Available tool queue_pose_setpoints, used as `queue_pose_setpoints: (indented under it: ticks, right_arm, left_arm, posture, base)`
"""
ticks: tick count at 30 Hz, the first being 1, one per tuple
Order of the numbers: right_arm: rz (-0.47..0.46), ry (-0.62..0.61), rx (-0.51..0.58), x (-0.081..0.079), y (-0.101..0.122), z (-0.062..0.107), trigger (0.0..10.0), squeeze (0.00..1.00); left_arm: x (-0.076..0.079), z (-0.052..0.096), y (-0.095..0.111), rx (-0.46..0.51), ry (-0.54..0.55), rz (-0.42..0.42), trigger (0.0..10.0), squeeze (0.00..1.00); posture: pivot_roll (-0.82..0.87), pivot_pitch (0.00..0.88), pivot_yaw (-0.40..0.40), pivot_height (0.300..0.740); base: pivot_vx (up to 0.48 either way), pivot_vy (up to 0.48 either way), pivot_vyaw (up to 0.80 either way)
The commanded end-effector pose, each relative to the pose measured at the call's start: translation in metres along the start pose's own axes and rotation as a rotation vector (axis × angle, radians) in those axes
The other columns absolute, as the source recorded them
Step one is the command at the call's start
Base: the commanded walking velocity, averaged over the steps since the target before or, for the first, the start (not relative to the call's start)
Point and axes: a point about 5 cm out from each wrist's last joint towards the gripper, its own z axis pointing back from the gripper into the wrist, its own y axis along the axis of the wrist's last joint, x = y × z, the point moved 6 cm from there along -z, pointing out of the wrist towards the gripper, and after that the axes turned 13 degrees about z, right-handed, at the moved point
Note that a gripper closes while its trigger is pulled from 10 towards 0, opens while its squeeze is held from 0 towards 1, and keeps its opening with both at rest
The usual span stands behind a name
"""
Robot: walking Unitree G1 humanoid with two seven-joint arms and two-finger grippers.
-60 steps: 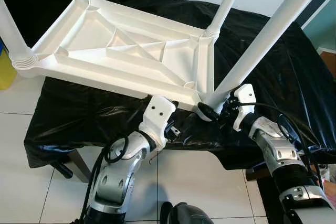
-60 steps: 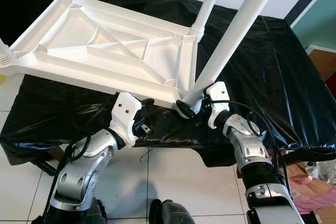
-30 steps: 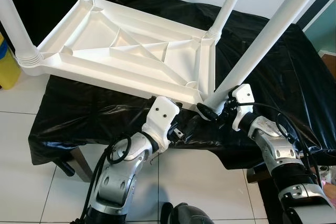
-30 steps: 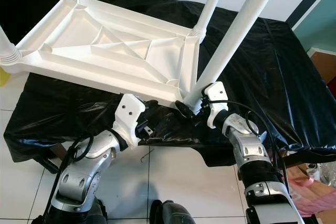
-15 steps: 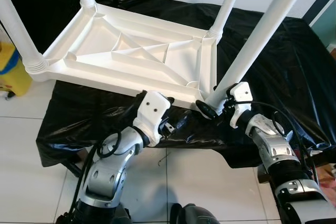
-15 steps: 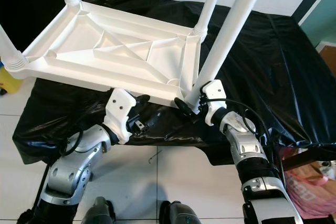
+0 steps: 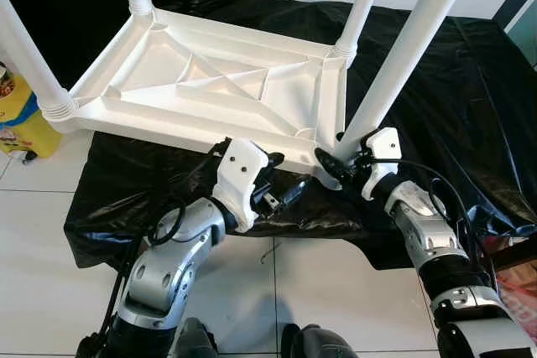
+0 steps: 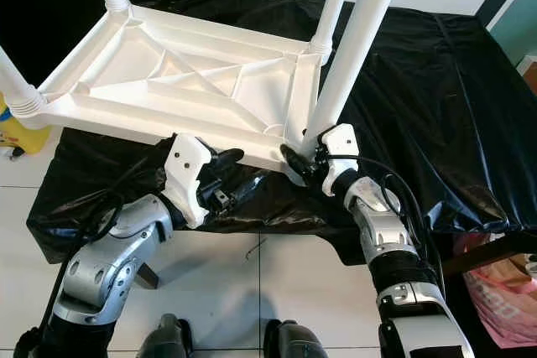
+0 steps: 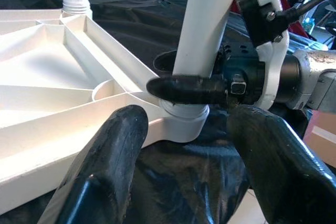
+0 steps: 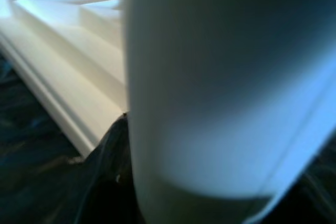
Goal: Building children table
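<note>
A white plastic children's table lies upside down on a black-covered surface, its legs pointing up. My right gripper is shut on the near right leg just above its corner socket. One black finger crosses the front of the leg. My left gripper is open beside the table's near edge, left of that corner. In the left wrist view its two fingers stand wide apart with nothing between them, facing the socket.
Black plastic sheeting covers the support and hangs over its front edge. A yellow container stands on the white tiled floor at the left. A pink bag lies at the lower right.
The view has shifted. My left gripper has stayed about where it was. The held leg stands steeper than before, with my right gripper still on it.
</note>
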Motion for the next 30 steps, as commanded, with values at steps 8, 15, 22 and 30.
queue_pose_setpoints:
  ticks: [8,15,22,30]
  right_arm:
    - [-0.055,-0.203,-0.149,-0.005,-0.029,0.017,0.0,0.0]
    - [-0.118,-0.413,-0.214,-0.021,-0.037,0.02,0.0,0.0]
    - [-0.165,-0.452,-0.201,-0.035,-0.03,0.014,4.0,0.0]
    - [-0.128,-0.466,-0.169,-0.033,-0.017,0.013,10.0,0.0]
  left_arm:
    - [0.022,-0.004,0.002,0.006,-0.126,0.026,10.0,0.0]
    - [0.022,-0.004,0.004,0.023,-0.109,0.04,10.0,0.0]
    - [0.022,-0.003,0.006,0.025,-0.095,0.027,10.0,0.0]
    - [0.019,-0.002,0.007,0.03,-0.075,0.021,10.0,0.0]
  posture:
    - [0.13,0.168,-0.121,0.74]
    - [0.15,0.171,-0.128,0.74]
    - [0.19,0.164,-0.142,0.74]
    - [0.19,0.157,-0.149,0.74]
  base:
    - [0.0,0.0,0.0]
    - [0.0,0.0,0.0]
    - [0.0,0.0,0.0]
    - [0.0,0.0,0.0]
